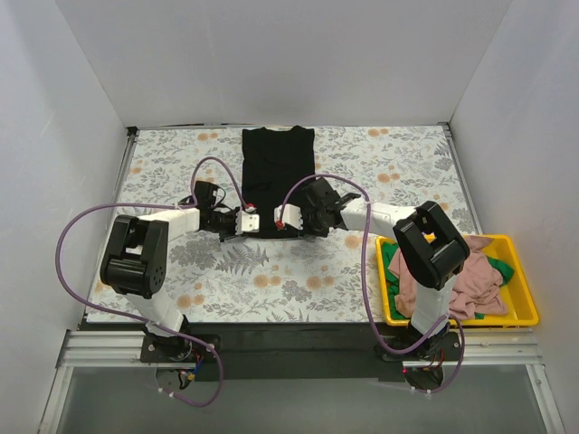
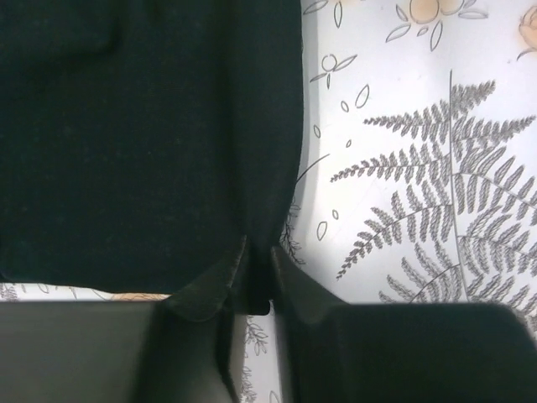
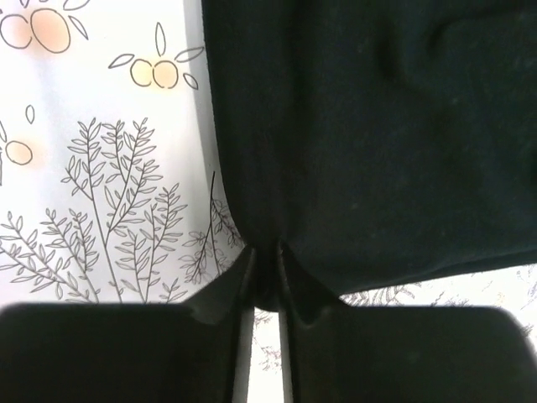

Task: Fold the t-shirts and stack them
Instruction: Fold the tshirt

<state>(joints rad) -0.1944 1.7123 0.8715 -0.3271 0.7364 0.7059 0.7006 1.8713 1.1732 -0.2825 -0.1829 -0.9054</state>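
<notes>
The left arm rises from its base at 7 o'clock in the top view, bends at the elbow and lays its forearm toward 3 o'clock. The right arm mirrors it from 5 o'clock, with its forearm reaching toward 9 o'clock. The wrists nearly meet at centre. The left gripper and the right gripper each have their fingers closed tight on the hem of the black t-shirt

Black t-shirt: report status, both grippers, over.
Left gripper and right gripper both shut on black t-shirt at its near hem. Shirt flat on tablecloth. Pink t-shirt and green t-shirt in yellow bin. Nothing in the way.
</notes>
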